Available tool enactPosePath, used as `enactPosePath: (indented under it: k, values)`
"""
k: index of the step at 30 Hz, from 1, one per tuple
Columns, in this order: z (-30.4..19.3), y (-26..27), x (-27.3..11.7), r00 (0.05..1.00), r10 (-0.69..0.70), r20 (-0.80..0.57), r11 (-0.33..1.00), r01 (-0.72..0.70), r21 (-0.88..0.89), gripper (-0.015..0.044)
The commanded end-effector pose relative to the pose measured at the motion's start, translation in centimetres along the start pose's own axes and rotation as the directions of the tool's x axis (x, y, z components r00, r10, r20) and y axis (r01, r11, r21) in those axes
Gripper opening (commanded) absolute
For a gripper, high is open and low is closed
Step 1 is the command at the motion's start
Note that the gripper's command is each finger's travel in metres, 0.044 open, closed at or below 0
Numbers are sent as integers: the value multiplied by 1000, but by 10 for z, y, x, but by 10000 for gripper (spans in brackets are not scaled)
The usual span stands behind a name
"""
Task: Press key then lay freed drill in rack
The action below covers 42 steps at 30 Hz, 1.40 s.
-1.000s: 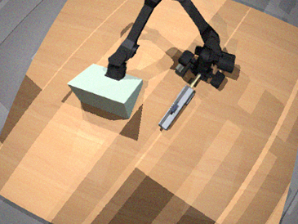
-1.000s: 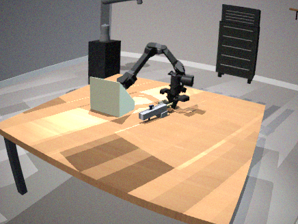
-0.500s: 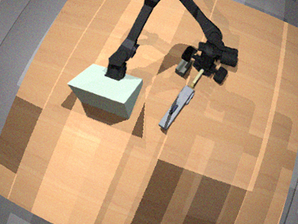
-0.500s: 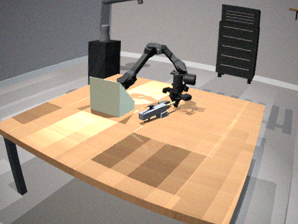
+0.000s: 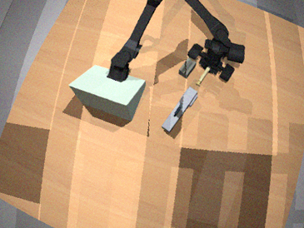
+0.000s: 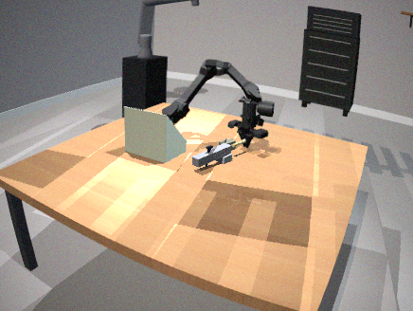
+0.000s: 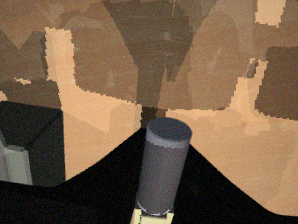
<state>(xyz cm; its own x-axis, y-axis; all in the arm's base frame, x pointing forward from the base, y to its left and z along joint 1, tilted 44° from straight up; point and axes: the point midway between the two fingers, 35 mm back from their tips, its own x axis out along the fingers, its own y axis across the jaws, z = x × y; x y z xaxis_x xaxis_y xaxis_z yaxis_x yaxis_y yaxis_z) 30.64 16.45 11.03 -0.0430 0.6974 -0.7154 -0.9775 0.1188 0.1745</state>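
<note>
My gripper [image 5: 211,66] [image 6: 246,141] [image 7: 157,139] is shut on the drill [image 5: 203,77] [image 6: 238,142] [image 7: 162,185], around its grey cylindrical shank. The drill's pale yellow part sticks out toward the holder. The long grey-blue holder [image 5: 186,98] [image 6: 218,154] lies in front of the drill tip; the top view shows a small gap between them. The black key [image 5: 177,111] [image 6: 209,149] is on the holder's top, about midway along its length. A small grey-green grooved block, seemingly the rack [image 5: 187,68], sits beside the gripper; it partly shows dark at the wrist view's lower left.
A large pale green box [image 5: 110,89] [image 6: 148,135] stands beside the arm's base, left of the holder. The wooden table [image 5: 105,185] [image 6: 133,209] carries broad dark shadows. A dark cabinet [image 6: 328,66] stands beyond the table, off its surface.
</note>
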Motion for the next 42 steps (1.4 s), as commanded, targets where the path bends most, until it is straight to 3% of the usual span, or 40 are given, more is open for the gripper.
enactPosePath:
  k: [1, 42]
  values:
    - [0, 0, -3, 1000, -7, -1, 1000, 7, 1, 0]
    - [-4, 3, -14, 1000, -7, -1, 1000, 7, 1, 0]
